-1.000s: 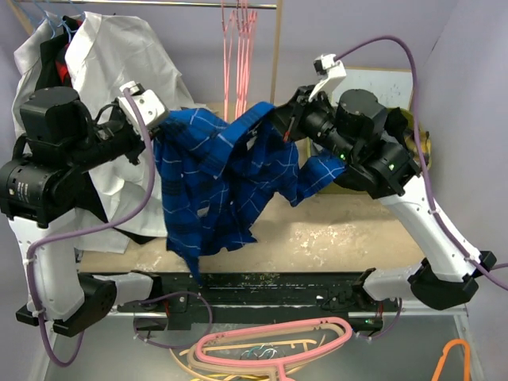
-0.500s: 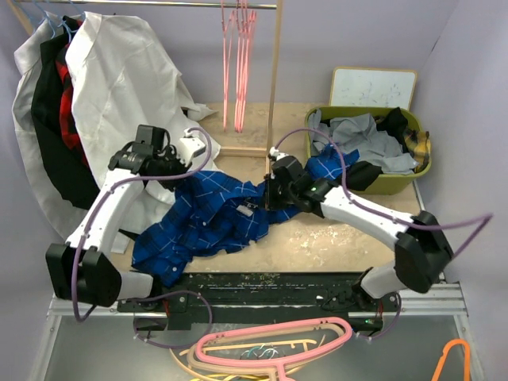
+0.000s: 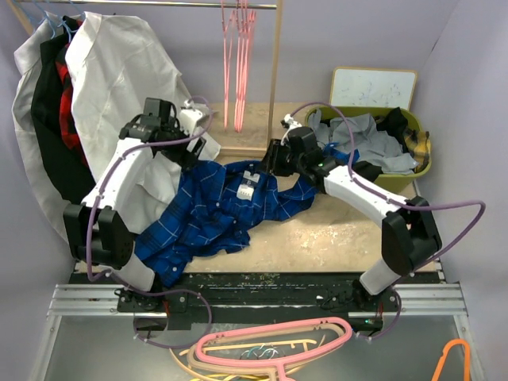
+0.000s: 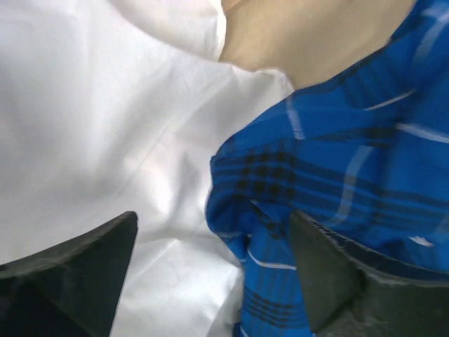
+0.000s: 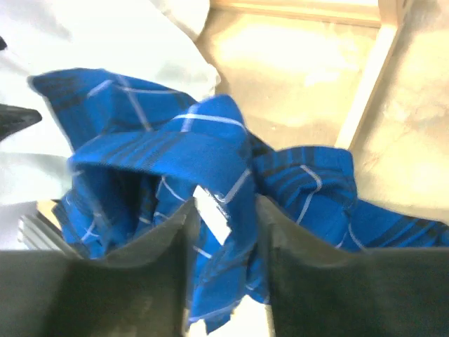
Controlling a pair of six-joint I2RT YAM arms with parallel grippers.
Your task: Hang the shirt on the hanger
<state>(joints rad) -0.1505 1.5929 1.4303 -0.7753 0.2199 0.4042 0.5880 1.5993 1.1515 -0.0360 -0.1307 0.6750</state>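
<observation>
Down on the tan table (image 3: 341, 230), the blue checked shirt (image 3: 214, 210) that hung mid-air a second ago now lies crumpled beside the white garment (image 3: 119, 63), left tool (image 4: 212, 232) sprung wide apart, right tool (image 5: 223, 210) narrowly parted over the neck label (image 3: 246, 188), so it looks released, thin pink hanger (image 3: 238, 63) unused on the rail (image 3: 159, 5).

shirt (image 3: 222, 210): on the table (image 3: 341, 234), left of centre
white garment (image 3: 127, 71): behind-left, its hem seemingly touching the shirt
basket (image 3: 425, 171): back right, on the table
hangers (image 3: 238, 63): on the rail (image 3: 159, 4) behind the shirt
</observation>
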